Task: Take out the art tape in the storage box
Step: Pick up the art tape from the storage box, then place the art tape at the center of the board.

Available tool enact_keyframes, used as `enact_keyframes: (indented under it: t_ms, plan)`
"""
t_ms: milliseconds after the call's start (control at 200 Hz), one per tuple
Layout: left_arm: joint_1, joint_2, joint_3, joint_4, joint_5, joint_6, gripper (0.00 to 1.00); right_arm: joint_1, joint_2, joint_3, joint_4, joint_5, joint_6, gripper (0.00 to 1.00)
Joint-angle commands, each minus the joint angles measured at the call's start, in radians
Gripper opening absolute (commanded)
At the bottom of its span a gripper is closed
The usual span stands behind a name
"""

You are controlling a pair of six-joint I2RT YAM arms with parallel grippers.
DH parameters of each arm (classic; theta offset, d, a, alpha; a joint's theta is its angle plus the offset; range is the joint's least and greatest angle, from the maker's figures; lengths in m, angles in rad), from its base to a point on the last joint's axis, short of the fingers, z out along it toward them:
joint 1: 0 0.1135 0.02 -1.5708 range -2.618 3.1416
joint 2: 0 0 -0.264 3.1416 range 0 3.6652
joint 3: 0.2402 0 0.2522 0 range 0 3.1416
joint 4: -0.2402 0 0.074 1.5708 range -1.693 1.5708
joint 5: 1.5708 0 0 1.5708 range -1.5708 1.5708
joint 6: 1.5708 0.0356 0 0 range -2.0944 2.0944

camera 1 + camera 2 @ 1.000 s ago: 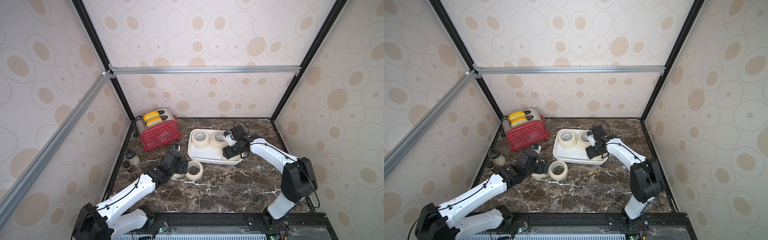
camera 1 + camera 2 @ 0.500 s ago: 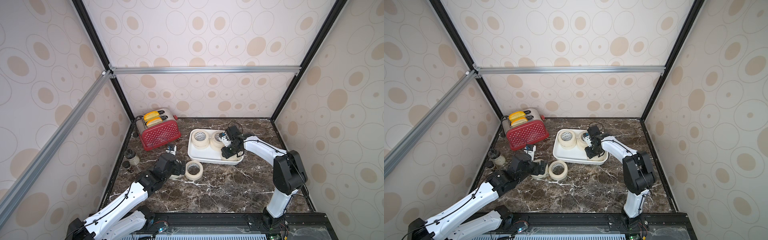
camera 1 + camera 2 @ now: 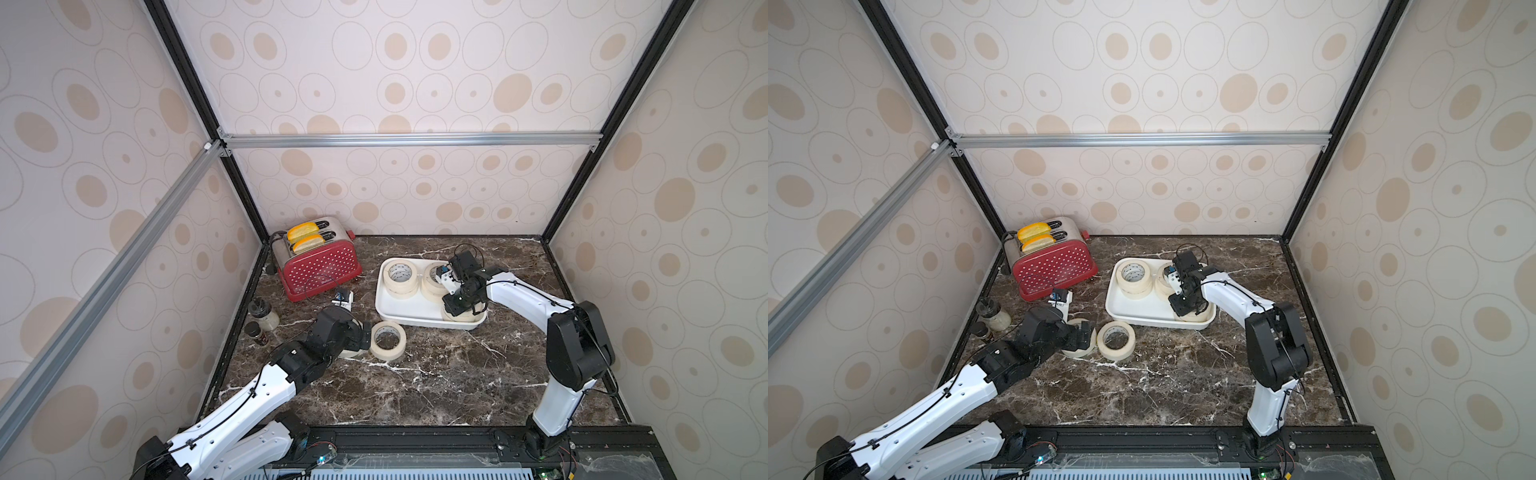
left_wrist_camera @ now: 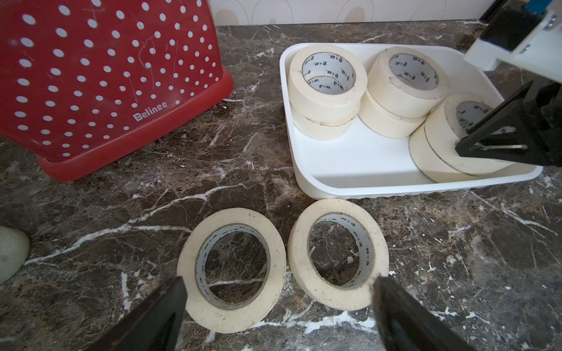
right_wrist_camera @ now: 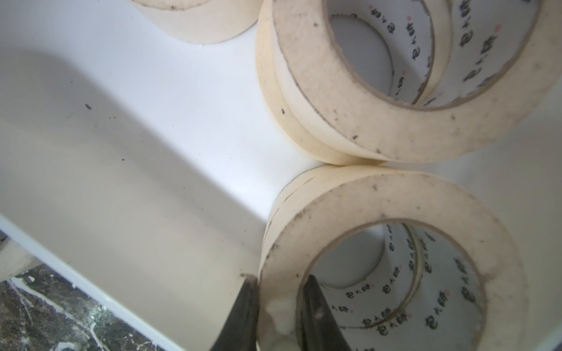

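Right of centre on the marble (image 3: 436, 386): white box (image 3: 417, 322), rectangular, turned slightly askew to the table's edges; longer side seemingly across the table, though hard to judge from above. Inside it, six rolls in three stacks of two, every one lying flat with its core pointing straight up. Far stack (image 3: 400, 277) in the back left corner, middle stack (image 3: 431, 286) just beside it to the right, near stack (image 4: 438, 158) in the front right corner. In that last pair, top roll (image 5: 395, 197) shifted a little off the one beneath.

Down in the box, right gripper (image 5: 278, 288) pinching the wall of that top roll: inner finger (image 5: 316, 319) inside the core, outer finger (image 5: 243, 316) against the outside face, tape squeezed between.

Out on the marble, near the box's front left corner but apart from it, two more of the same tape: left roll (image 4: 231, 269) and right roll (image 4: 337, 253), just beside each other, whether touching not clear. Both flat, holes up, marble showing through the cores.

Above them, left gripper (image 4: 278, 278) spread wide, fingers flanking the near edges of the pair; in both top views, hiding much of the left roll.

At the back left, red dotted toaster (image 3: 319, 270), apart from the box.
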Motion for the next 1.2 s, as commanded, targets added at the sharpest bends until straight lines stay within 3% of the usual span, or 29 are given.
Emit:
enact_keyframes:
  t_ms: [0,290,636,966,1197]
  plan:
    - [-0.003,0.002,0.038,-0.009,-0.01,0.022,0.99,0.014,-0.076,0.003,-0.022,0.02,0.0,0.15]
    - [-0.003,-0.006,0.037,-0.006,-0.037,0.026,0.99,0.066,-0.219,-0.016,-0.065,0.01,0.024,0.15]
    - [-0.002,-0.018,0.023,0.006,-0.059,0.034,0.99,0.215,-0.366,-0.104,-0.049,-0.027,0.119,0.15]
    - [-0.003,-0.018,0.014,0.006,-0.077,0.031,0.99,0.37,-0.367,-0.184,-0.01,-0.02,0.201,0.15]
    - [-0.002,-0.034,0.005,0.002,-0.098,0.028,0.99,0.422,-0.308,-0.214,0.033,-0.048,0.227,0.15]
